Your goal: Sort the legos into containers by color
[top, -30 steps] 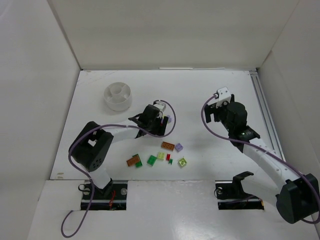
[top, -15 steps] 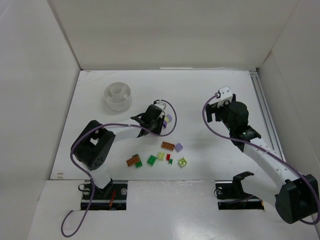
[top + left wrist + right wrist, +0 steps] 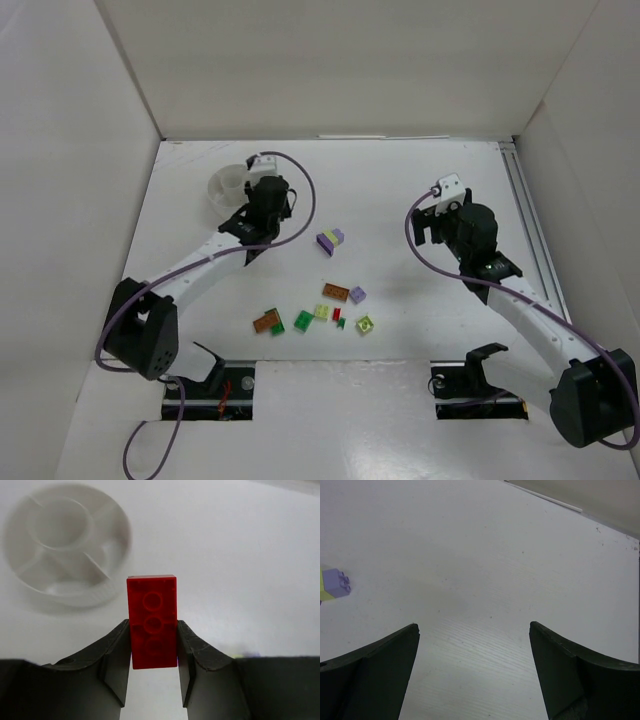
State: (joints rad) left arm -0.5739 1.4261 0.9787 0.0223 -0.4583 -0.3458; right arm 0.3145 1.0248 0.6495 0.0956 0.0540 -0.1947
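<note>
White table point(image 3: 400, 190). Dish point(image 3: 226, 190) far left. Lilac-yellow brick point(image 3: 331, 240) alone mid-table. Near front edge, loose cluster: orange brick point(image 3: 335, 291), lilac brick point(image 3: 358, 295), second orange point(image 3: 265, 320), green point(image 3: 303, 321), pale yellow point(image 3: 322, 312), tiny red point(image 3: 338, 316), yellow-green point(image 3: 365, 324). Cluster well apart from dish.

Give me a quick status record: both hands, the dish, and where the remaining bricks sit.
left hand: shut on a red brick, close to the dish
right hand: open, empty, above bare table
dish: white, divided into wedges, far left; no brick visible inside, though the wrist view is blurred
lilac and yellow-green piece: alone, mid-table between the arms
loose bricks: cluster toward the near edge; orange, green, yellow-green, red, lilac
</note>
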